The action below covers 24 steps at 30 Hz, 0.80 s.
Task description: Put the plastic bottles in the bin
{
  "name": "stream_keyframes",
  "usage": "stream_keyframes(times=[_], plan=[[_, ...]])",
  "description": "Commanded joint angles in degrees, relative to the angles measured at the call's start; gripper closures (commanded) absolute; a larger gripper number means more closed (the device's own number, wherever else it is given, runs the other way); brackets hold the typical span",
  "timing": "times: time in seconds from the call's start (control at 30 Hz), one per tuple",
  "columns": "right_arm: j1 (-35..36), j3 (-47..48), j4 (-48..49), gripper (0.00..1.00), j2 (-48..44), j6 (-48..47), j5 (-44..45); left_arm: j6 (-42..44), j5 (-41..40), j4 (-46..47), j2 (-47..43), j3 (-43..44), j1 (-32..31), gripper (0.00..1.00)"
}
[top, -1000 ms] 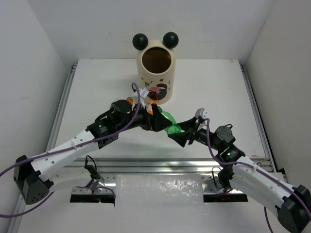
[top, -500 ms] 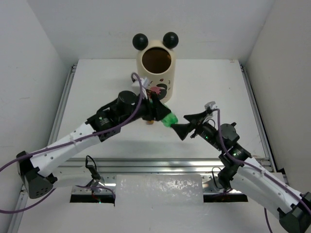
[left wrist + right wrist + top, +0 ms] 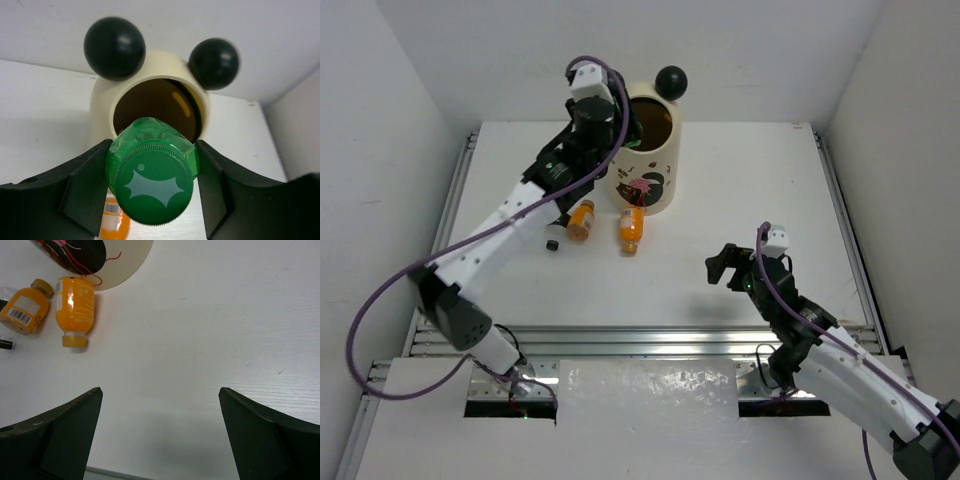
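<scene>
My left gripper (image 3: 153, 146) is shut on a green plastic bottle (image 3: 152, 172), whose ribbed cap faces the wrist camera. It hangs just in front of the open mouth of the cream bin (image 3: 102, 107), level with the rim. From above, the left arm covers one black ear of the bin (image 3: 655, 165). Two orange bottles (image 3: 582, 218) (image 3: 631, 228) lie on the table at the bin's foot. The right gripper (image 3: 728, 266) stands open and empty low over the table, right of centre, with both orange bottles (image 3: 75, 307) (image 3: 22, 312) far off at upper left.
A clear bottle with a small black cap (image 3: 552, 243) lies left of the orange bottles. White walls close in the table on three sides. A metal rail (image 3: 650, 340) runs along the near edge.
The left arm has lifted the green bottle from above the middle of the table up to the bin's rim. The right gripper let go of it, opened wide and drew back to the right.
</scene>
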Motion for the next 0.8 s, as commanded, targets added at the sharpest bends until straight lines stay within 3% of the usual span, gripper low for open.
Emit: stream_keyframes(times=[0.0, 0.1, 0.17, 0.2, 0.27, 0.3, 0.33, 0.47, 0.6, 0.7, 0.77], plan=[[0.0, 0.2, 1.3, 0.01, -0.1, 0.1, 1.1, 5.1, 0.9, 6.2, 5.0, 4.4, 2.4, 0.92], [0.0, 0.2, 2.0, 0.01, 0.2, -0.3, 0.5, 6.8, 1.0, 8.4, 10.1, 7.5, 4.0, 0.92], [0.0, 0.2, 2.3, 0.01, 0.8, -0.7, -0.5, 8.2, 1.4, 10.8, 12.5, 8.5, 4.6, 0.77], [-0.1, 0.0, 2.8, 0.01, 1.5, -1.0, -1.1, 8.3, 0.6, 10.8, 13.3, 9.0, 4.6, 0.51], [-0.2, 0.0, 4.8, 0.01, 2.8, -2.3, -4.4, 7.5, 0.8, 9.8, 14.3, 9.8, 4.5, 0.24], [-0.1, 0.3, 5.6, 0.01, 3.7, -2.5, -6.1, 7.1, 1.5, 9.7, 14.1, 9.6, 4.5, 0.05], [-0.2, 0.8, 6.4, 0.01, 6.9, -2.8, -7.8, 6.2, 2.1, 9.3, 13.4, 9.4, 4.6, 0.0], [0.0, 6.3, 10.5, 0.01, 18.4, -1.3, -14.8, 4.2, 4.8, 8.9, 10.4, 8.0, 4.5, 0.0], [0.7, 12.3, 16.6, 0.01, 30.9, 0.8, -18.8, -1.1, 2.8, -3.4, 5.5, 10.0, 4.4, 0.0], [1.8, 19.2, 18.8, 0.01, 41.3, 1.5, -17.4, -5.0, 2.6, -9.6, -3.5, 4.2, 4.4, 0.0], [2.4, 22.8, 20.3, 0.01, 48.7, 1.2, -16.8, -5.9, 4.0, -9.6, -10.0, -6.5, 4.4, 0.0]])
